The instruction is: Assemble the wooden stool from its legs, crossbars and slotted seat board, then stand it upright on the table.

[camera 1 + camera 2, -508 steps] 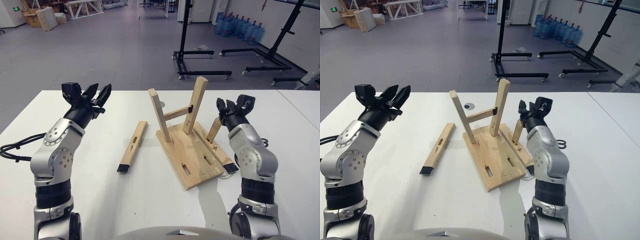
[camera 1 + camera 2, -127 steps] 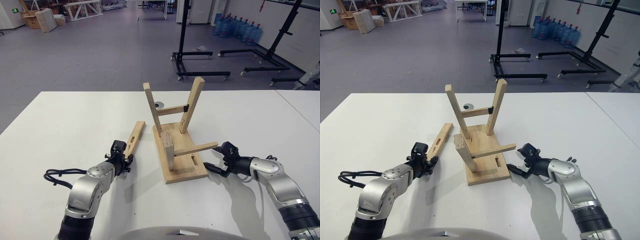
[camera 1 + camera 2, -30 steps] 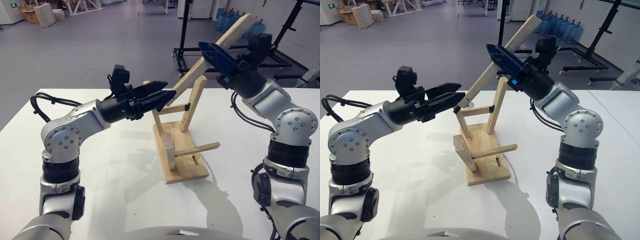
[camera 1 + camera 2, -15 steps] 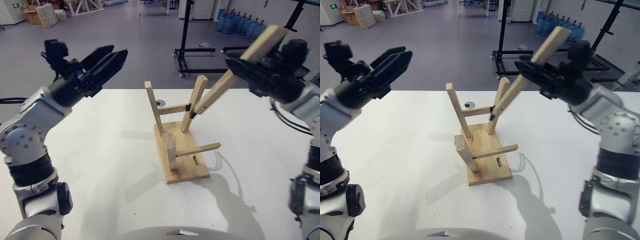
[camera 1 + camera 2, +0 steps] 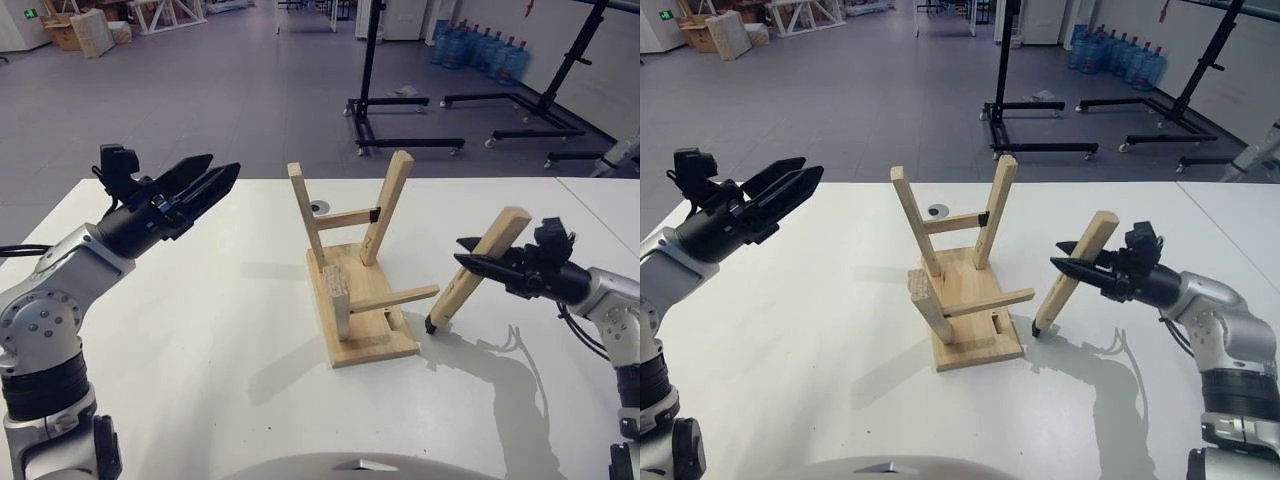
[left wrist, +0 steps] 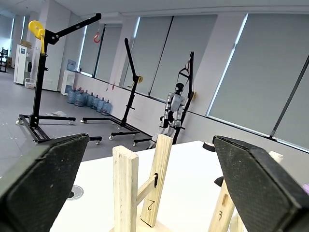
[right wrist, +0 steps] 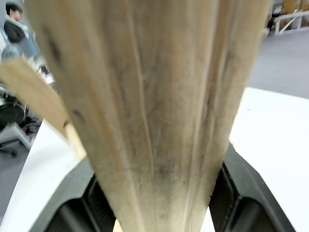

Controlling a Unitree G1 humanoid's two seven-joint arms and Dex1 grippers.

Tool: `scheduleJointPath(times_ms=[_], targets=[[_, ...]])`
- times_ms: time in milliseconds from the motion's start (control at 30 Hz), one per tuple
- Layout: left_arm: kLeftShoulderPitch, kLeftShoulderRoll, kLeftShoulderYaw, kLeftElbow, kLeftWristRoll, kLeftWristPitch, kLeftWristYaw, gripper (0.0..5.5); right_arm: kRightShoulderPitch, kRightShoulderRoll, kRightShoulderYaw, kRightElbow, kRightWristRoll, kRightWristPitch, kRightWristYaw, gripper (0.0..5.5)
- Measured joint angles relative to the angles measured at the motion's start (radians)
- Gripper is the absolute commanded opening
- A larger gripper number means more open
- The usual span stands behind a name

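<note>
The seat board (image 5: 378,342) lies flat on the white table (image 5: 200,340), just below the middle of the head-camera frame. At its near left corner stands a short leg (image 5: 337,298), with a crossbar (image 5: 398,297) running rightward from it. Just right of the board, a loose leg (image 5: 452,298) leans steeply, its dark-capped lower end down at the tabletop, top tilted toward the right edge. The right gripper (image 5: 477,259) is clenched around this leg's upper half, coming in from the frame's right. At middle left, the left gripper (image 5: 218,174) hangs above the table, fingers spread and empty. Farther back on the board two tall legs (image 5: 386,205) rise, joined by a second crossbar (image 5: 345,219). Beyond the table, black wheeled racks (image 5: 405,145) and blue water bottles (image 5: 480,50) occupy the upper right.
</note>
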Motion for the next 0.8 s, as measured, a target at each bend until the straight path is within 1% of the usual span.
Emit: scheduleJointPath(times_ms=[100, 267, 367, 600, 633, 700, 800], targets=[[0.003, 0.000, -0.016, 0.000, 0.014, -0.001, -0.001, 4.71, -0.007, 0.016, 0.025, -0.032, -0.005, -0.012, 0.012, 2.11], [0.022, -0.005, -0.034, -0.005, 0.025, -0.007, 0.006, 4.71, 0.013, 0.136, 0.053, -0.132, 0.024, 0.018, -0.064, 2.11], [0.034, -0.013, -0.051, -0.007, 0.035, -0.013, 0.007, 4.71, 0.027, 0.177, 0.056, -0.167, 0.038, 0.040, -0.106, 2.11], [0.047, -0.019, -0.063, -0.011, 0.042, -0.025, 0.010, 4.71, 0.071, 0.192, 0.048, -0.231, 0.057, 0.066, -0.136, 2.11], [0.047, -0.018, -0.063, -0.010, 0.042, -0.028, 0.009, 4.71, 0.072, 0.173, 0.039, -0.232, 0.057, 0.067, -0.125, 2.11], [0.047, -0.015, -0.064, -0.004, 0.045, -0.032, 0.003, 4.71, 0.070, 0.132, -0.017, -0.232, 0.095, 0.087, -0.105, 2.11], [0.045, -0.009, -0.061, 0.009, 0.053, -0.036, -0.008, 4.71, 0.074, 0.136, -0.116, -0.273, 0.159, 0.062, -0.102, 2.11]])
